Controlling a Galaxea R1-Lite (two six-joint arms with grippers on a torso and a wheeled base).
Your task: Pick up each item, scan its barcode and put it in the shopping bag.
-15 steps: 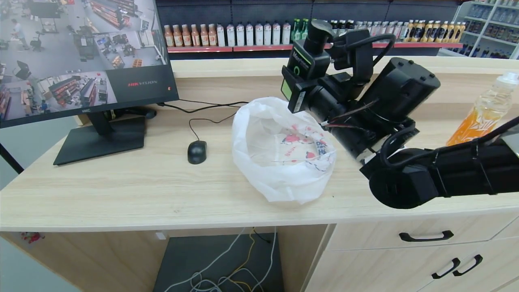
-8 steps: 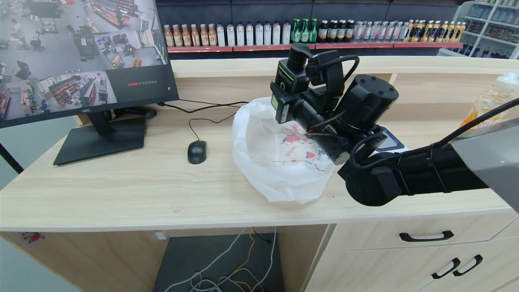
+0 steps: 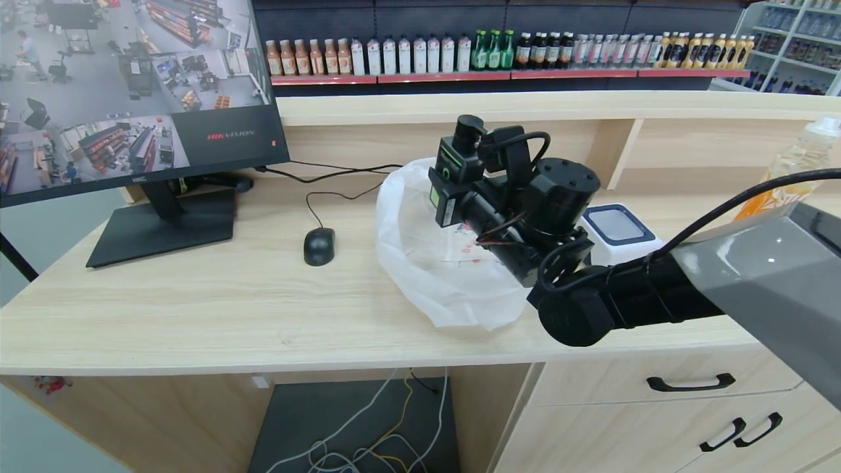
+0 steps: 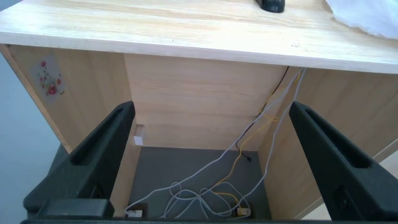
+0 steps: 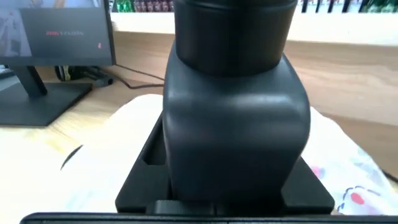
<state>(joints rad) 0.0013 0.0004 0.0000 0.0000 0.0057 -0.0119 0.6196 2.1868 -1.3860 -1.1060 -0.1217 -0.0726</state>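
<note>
At the checkout counter (image 3: 197, 309), the right gripper (image 3: 452, 197) hangs over the mouth of the open shopping bag (image 3: 433, 276). It is partly closed, most likely holding something. The left gripper (image 4: 211, 109) sits just off the counter's edge, spread wide and empty. A bottle of orange drink (image 3: 792, 174) stands at the far right, beyond the scanner (image 3: 617, 226) just beside the bag.

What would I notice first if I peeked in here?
The big black right arm, stretched over the white shopping bag in the middle of the wooden counter. Next, the monitor at the counter's left end, showing shop camera pictures.
</note>
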